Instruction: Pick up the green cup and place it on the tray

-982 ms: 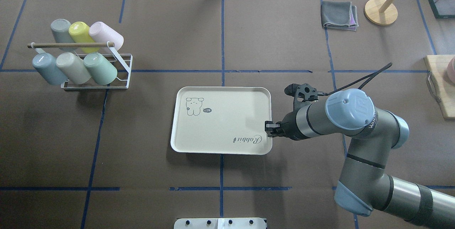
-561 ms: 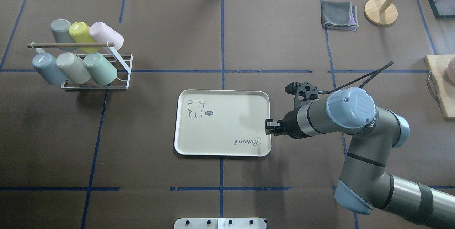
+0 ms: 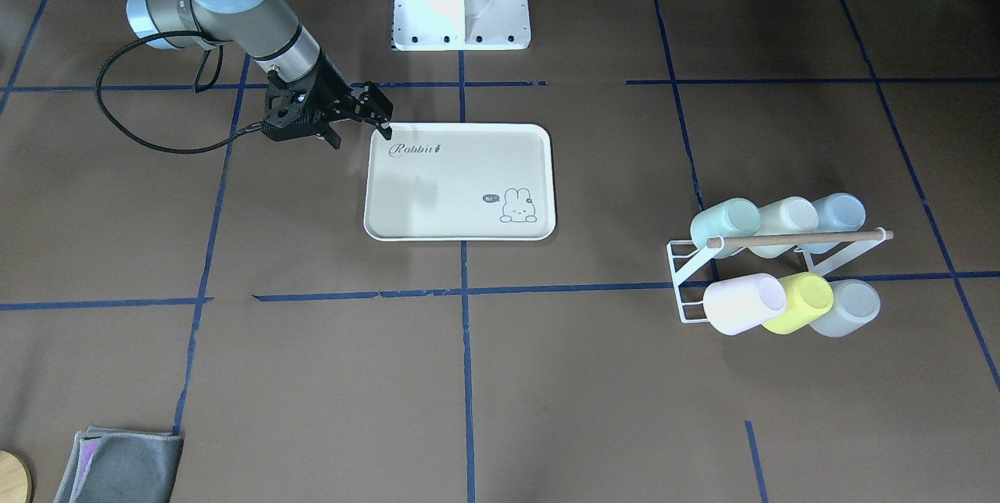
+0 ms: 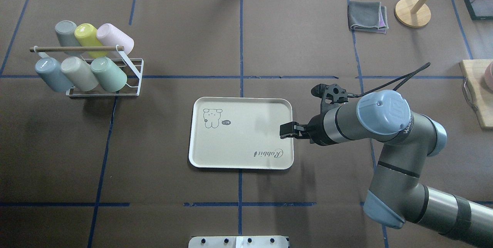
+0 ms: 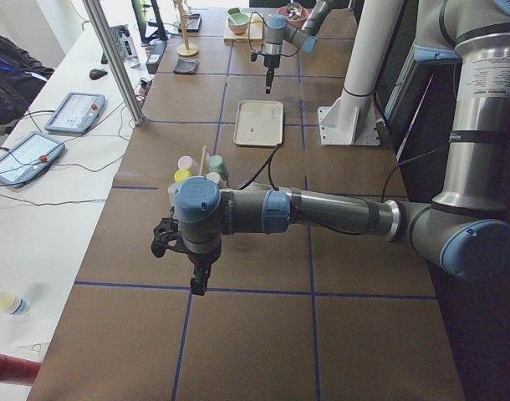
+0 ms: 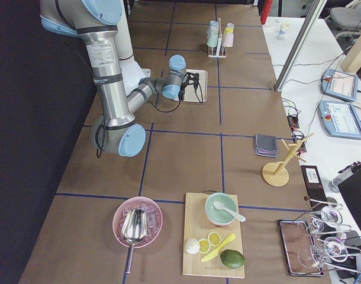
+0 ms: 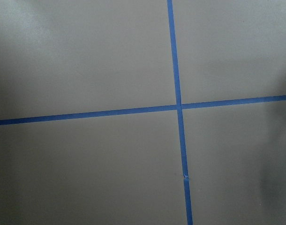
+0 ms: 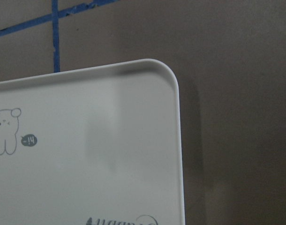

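Because it had just let go of the tray, my right hand hung open and empty over the tray.

we record the tray as smooth cream plastic with a faint sheen, the green cup as matt plastic, the rack as white-coated wire with a bare wooden rod, the table cover as matt brown paper with blue tape, the cloth as soft grey fabric.

Right arm stretched out low, right hand fingers apart, left hand pointing down
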Motion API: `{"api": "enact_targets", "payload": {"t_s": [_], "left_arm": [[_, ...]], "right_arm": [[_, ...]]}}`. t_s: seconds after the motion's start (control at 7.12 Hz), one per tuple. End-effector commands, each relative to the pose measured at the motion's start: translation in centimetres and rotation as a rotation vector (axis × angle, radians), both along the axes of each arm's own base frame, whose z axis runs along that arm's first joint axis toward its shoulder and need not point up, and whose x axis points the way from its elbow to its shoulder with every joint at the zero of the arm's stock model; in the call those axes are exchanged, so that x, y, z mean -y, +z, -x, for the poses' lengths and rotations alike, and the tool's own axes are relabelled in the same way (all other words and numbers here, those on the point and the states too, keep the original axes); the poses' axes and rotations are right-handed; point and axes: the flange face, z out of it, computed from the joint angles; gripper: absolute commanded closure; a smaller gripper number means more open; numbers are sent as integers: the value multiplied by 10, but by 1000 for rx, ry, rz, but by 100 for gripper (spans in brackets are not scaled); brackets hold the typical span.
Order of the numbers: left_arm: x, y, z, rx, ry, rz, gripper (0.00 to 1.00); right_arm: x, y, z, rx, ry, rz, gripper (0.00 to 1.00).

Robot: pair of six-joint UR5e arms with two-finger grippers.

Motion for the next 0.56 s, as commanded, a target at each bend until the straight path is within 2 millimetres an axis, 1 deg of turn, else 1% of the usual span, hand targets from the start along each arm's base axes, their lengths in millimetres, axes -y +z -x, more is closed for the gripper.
{"api": "enact_targets", "payload": {"t_s": [0.0,0.14,0.28,0.42], "left_arm": [[-7,-56,-6,10,10,-85,0],[-10,-95,-26,14,51,-151,0],[-11,-125,-50,15,100,-214,0],[-12,-139,-69,12,138,-245,0]], "right_arm": [[33,-6,-42,-41,26,72,0],[47,-9,-66,-74,37,106,0],[65,-10,-95,-88,43,125,0],[81,-12,-128,-105,36,123,0]]}}
